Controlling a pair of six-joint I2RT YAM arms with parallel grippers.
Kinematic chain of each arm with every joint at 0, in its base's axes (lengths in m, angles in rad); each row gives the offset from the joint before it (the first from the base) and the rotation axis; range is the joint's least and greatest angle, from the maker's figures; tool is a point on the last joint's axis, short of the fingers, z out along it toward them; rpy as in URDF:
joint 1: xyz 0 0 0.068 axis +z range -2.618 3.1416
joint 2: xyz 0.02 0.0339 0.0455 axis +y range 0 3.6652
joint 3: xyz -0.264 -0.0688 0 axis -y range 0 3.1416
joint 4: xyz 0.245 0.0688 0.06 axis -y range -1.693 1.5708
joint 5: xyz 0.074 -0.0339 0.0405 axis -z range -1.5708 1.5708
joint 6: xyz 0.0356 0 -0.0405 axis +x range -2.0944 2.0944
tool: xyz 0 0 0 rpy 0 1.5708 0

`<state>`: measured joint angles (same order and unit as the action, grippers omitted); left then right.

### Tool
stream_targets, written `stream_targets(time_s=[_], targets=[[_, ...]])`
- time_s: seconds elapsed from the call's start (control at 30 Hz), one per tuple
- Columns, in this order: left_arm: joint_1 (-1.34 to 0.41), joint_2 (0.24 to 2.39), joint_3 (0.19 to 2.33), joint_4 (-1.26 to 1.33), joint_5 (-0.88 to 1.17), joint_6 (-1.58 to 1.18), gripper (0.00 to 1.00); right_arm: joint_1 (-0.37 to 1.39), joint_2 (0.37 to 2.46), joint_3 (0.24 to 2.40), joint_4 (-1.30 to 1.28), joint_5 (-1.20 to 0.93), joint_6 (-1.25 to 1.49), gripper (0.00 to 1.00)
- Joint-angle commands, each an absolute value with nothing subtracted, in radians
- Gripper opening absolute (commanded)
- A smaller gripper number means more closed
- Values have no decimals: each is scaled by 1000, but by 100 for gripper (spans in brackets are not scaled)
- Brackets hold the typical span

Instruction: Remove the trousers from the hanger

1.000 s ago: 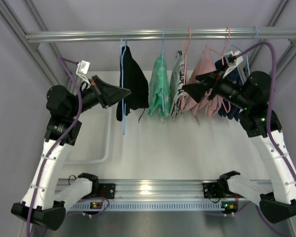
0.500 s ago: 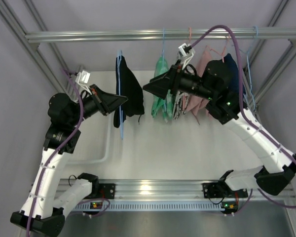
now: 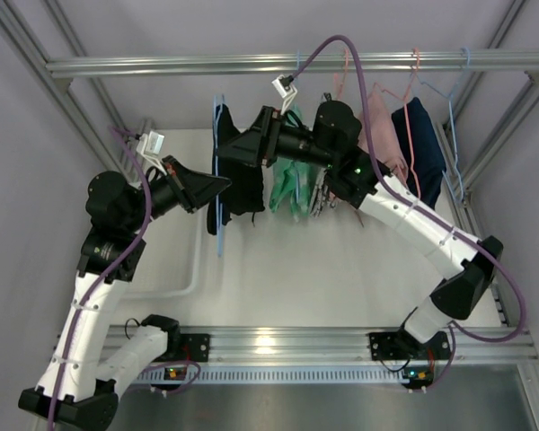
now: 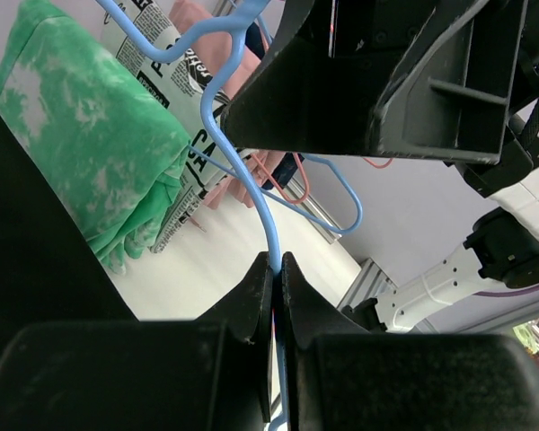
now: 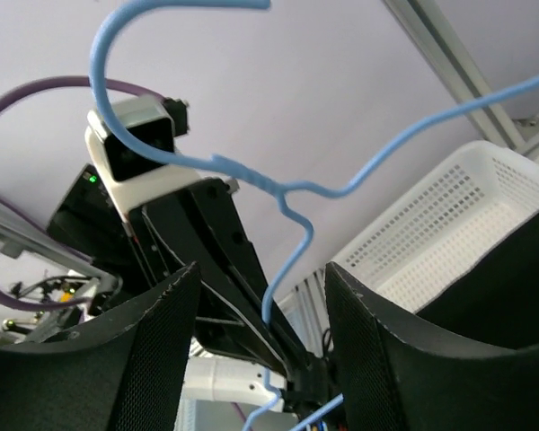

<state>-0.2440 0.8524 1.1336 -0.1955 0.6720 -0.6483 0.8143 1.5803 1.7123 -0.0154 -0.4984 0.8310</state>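
The black trousers (image 3: pixel 244 171) hang on a blue wire hanger (image 3: pixel 217 184) at the left end of the row. My left gripper (image 3: pixel 225 182) is shut on the hanger's wire just below its neck; in the left wrist view the jaws (image 4: pixel 277 262) pinch the blue wire (image 4: pixel 251 175). My right gripper (image 3: pixel 225 151) is open and reaches in from the right, at the top of the trousers. In the right wrist view the hanger wire (image 5: pixel 286 251) runs down between its spread fingers (image 5: pixel 262 278) without touching them. The left gripper shows right behind it.
A metal rail (image 3: pixel 162 65) crosses the top. A green garment (image 3: pixel 292 175), a patterned one (image 3: pixel 322 193), a pink one (image 3: pixel 382 135) and a navy one (image 3: pixel 427 135) hang right of the trousers. A white basket (image 5: pixel 449 224) lies at the table's left.
My right arm has swung left from the pink garment across the row to the black trousers. My left gripper has stayed shut on the hanger, which has shifted slightly left.
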Motion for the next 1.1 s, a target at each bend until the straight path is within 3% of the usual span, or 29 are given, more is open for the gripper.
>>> stream_targets(time_s=[0.0,0.47,1.07], targets=[[-245,821,1163,-11,684,-604,0,841,1609,1793,118,-515,928,56],[-245,848,1180,49,677,-621,0,845,1698,1819,149,-538,1012,53],[-245,864,1170,78,647,-635,0,761,1583,1727,71,-538,916,48]])
